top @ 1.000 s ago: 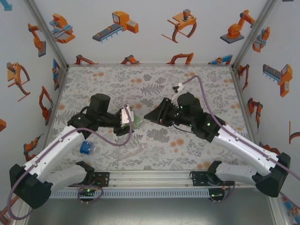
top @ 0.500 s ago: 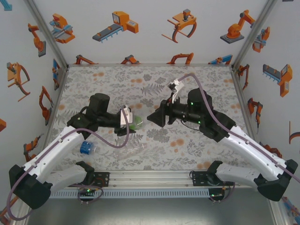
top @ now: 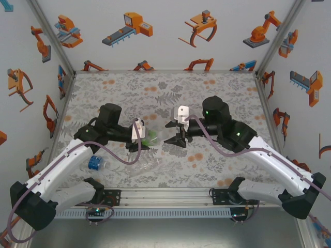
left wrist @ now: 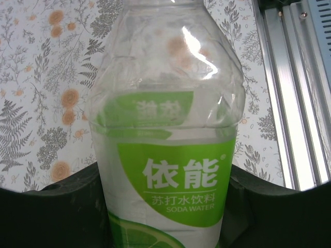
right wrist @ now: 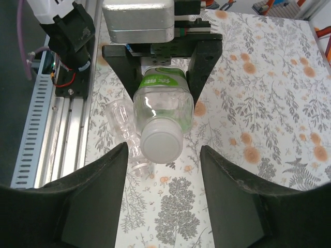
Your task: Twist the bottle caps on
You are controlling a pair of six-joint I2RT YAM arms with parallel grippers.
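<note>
Since a second ago my right arm has rolled its wrist over and swung in higher, so the right gripper [top: 170, 133] now faces left, straight at the bottle's mouth end; the left arm has not shifted. The left gripper [top: 146, 138] is clenched on the green-labelled bottle [left wrist: 170, 155], holding it on its side above the counter [top: 217, 93], near the middle, neck pointing right toward the other arm. From the left wrist view the bottle's body sits between the two dark fingers, label facing the lens. From the right wrist view I look down the bottle's axis: a white cap [right wrist: 162, 146] sits on its neck, and I cannot tell how far it is threaded on. The right gripper is released, its fingers spread wide with the cap about level with their tips and a gap of counter showing on either side, nothing touching. The blue-labelled bottle [top: 95, 163] lies on the counter beside the left forearm, near the front edge. The plain clear bottle [top: 147, 166] lies on its side just below the held one, between the two arms.
</note>
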